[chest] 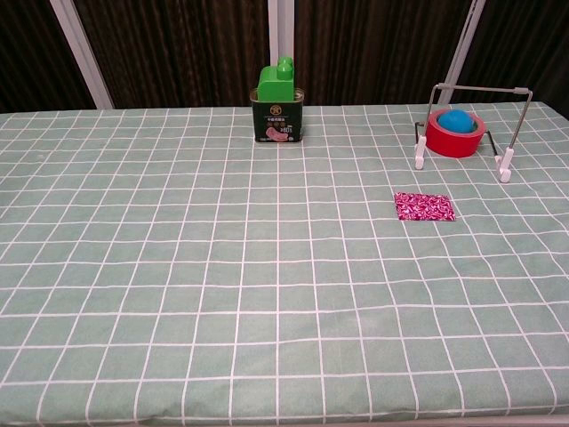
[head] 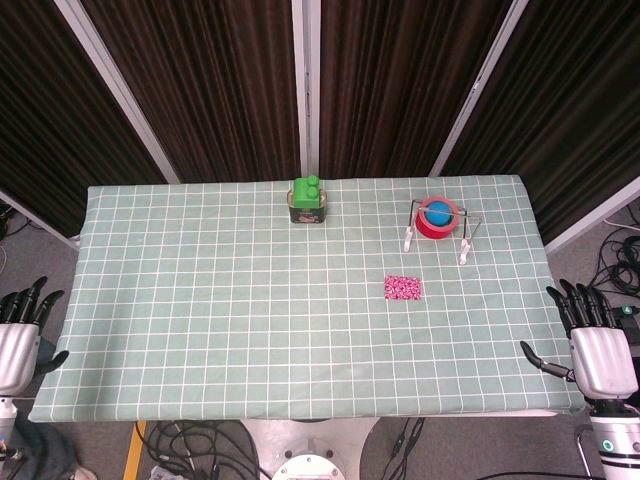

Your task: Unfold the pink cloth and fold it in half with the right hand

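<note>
The pink cloth [head: 403, 288] [chest: 424, 206] lies folded into a small patterned rectangle on the green checked tablecloth, right of the middle. My right hand [head: 590, 340] hovers off the table's right edge near the front corner, fingers spread and empty, well apart from the cloth. At the front left corner my left hand [head: 22, 328] stays beside the table, fingers apart, holding nothing. Neither hand shows in the chest view.
A dark green tin with green blocks on top [head: 308, 201] [chest: 280, 105] stands at the back centre. A red tape roll with a blue ball [head: 437, 216] [chest: 454, 131] sits under a wire stand [head: 462, 238] [chest: 507, 133] at the back right. Cables lie on the floor.
</note>
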